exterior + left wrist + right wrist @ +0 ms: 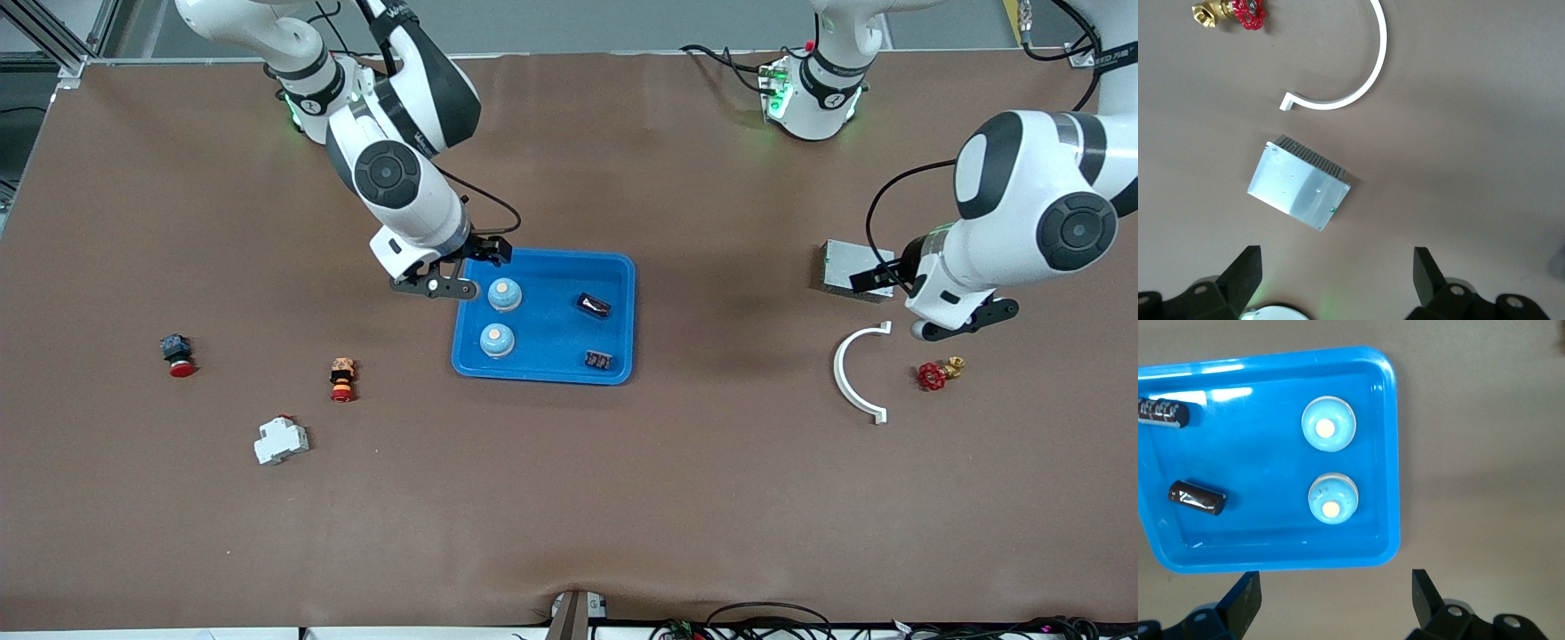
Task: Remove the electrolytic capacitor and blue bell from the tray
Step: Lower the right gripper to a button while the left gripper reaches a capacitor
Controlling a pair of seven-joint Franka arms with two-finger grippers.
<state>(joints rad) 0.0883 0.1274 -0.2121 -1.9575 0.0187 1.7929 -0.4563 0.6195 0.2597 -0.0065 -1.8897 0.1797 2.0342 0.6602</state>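
A blue tray (pixel 544 374) lies mid-table with two blue bells (pixel 504 294) (pixel 497 340) and two dark capacitors (pixel 593 306) (pixel 598 360) in it. My right gripper (pixel 462 267) hangs open and empty over the tray's edge toward the right arm's end, close to one bell. The right wrist view shows the tray (pixel 1258 457), both bells (pixel 1328 425) (pixel 1332 499) and both capacitors (pixel 1163 412) (pixel 1197 497), with the right gripper (pixel 1336 600) over bare table just outside the rim. My left gripper (pixel 929 302) (pixel 1337 280) is open and empty toward the left arm's end.
Under the left gripper lie a grey metal box (pixel 849 267) (pixel 1298 191), a white curved piece (pixel 840 378) (pixel 1351 73) and a red-handled brass valve (pixel 938 373) (pixel 1231 13). Toward the right arm's end sit two red push buttons (pixel 178 354) (pixel 342 380) and a white breaker (pixel 281 440).
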